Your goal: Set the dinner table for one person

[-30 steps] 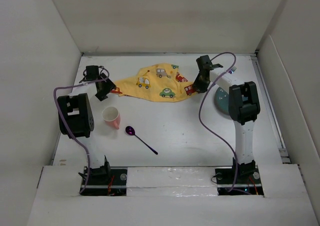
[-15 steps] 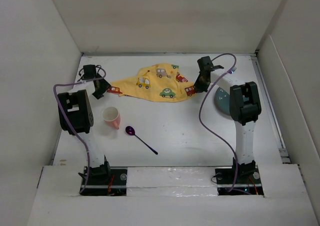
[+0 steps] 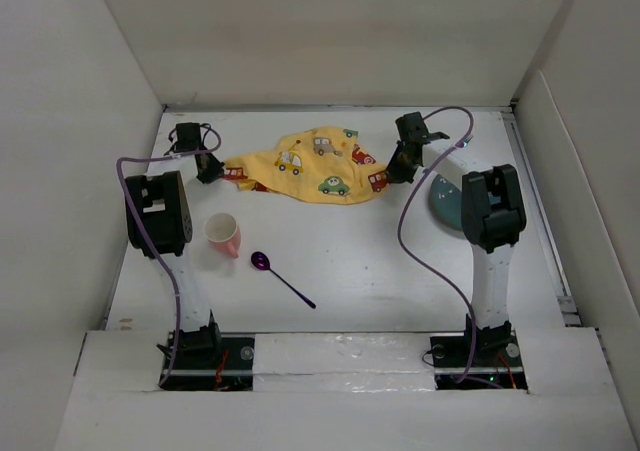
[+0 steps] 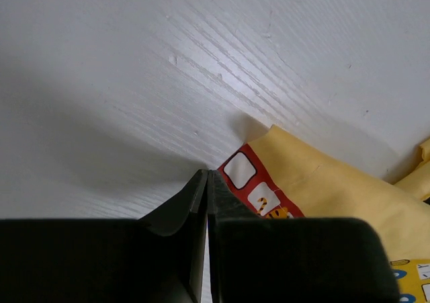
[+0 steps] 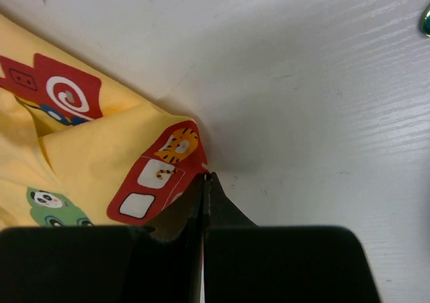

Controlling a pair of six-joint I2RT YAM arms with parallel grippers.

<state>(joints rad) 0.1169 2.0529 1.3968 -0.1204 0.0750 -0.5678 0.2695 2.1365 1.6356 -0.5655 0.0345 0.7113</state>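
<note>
I have both tools pinched on the yellow placemat. The left gripper has its jaws pressed together on the cloth's red-printed corner, which comes out just to the right of the tips. The right gripper is clamped the same way on the opposite corner, with the cloth fanning out to the left of its tips. The cloth lies bunched and creased between the two tools. It rests on the far half of the dinner table, the white surface directly under both sets of fingers.

As I read it, the step in hand is spreading the mat flat. To do it well I would draw the two corners apart evenly, low over the surface, until the folds between the tools go taut. I would not tug hard, because each grip holds only the very edge and a thin corner could slip out. Then I would bring both tools back toward the arm bases together, so the mat lands square. The pink cup and the purple spoon sit on the base side of the left gripper. A plate lies just to the right of the right gripper, partly hidden by that arm, so I would watch that the trailing hem doesn't sweep any of them.
</note>
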